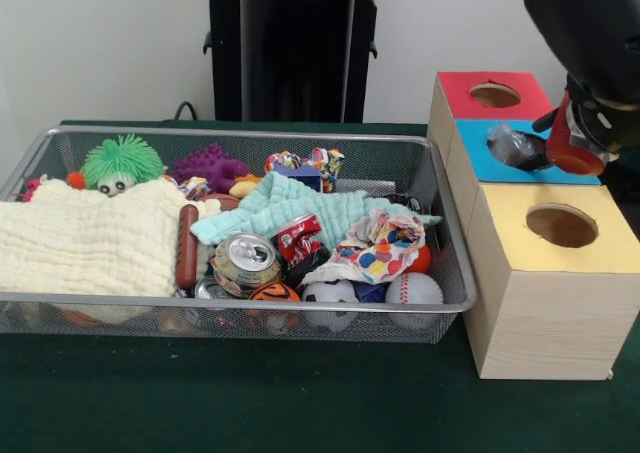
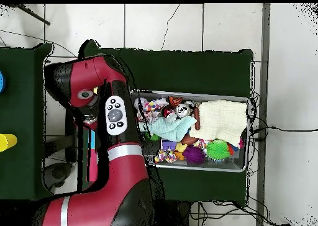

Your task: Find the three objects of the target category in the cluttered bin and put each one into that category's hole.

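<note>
Front view. The wide shallow silver wire-mesh basket sits on the dark green surface, taking up the left and centre. Inside it, toward the left end: a cream waffle-weave cloth with a green spiky rubber ball with eyes behind it and a purple spiky toy next to that. Centre: a mint green cloth, a crushed silver drink can, a brown hot-dog toy. Right end: a white crumpled wrapper with coloured dots, a small soccer ball and a baseball against the near wall.

Three pale wooden boxes stand in a row just beside the basket's right end: red-topped box farthest back, blue-topped box in the middle, yellow-topped box nearest. A crushed clear plastic bottle lies at the round hole of the blue top, and the red and black tool is right against it (finger spread is hidden by the tool body, so cannot tell whether it grips the bottle).

Overhead view. The red arm covers the left of centre, hiding most of the boxes and the tool. The basket lies on the surface right of the arm, cream cloth toward its right end.
</note>
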Controlling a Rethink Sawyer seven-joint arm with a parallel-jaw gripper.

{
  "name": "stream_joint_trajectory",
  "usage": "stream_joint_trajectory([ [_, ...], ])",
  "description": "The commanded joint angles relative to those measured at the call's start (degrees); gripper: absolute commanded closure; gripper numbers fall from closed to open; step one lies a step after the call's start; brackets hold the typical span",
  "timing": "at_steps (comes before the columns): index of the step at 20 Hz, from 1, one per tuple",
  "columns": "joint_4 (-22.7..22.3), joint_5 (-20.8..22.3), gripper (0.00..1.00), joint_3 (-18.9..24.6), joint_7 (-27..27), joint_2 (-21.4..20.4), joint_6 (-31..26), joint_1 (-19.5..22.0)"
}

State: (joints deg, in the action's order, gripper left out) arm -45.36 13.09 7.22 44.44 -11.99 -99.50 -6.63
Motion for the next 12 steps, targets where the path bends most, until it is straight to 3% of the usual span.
stream_joint_trajectory([
  [1,-5.1,-3.3,0.0,2.0,14.4,0.6,3.3,2.1],
  [8,-3.1,-3.3,0.0,0.8,13.4,1.2,-1.5,1.3],
  [12,-1.1,-1.2,0.0,-0.5,11.9,1.0,-4.8,0.7],
])
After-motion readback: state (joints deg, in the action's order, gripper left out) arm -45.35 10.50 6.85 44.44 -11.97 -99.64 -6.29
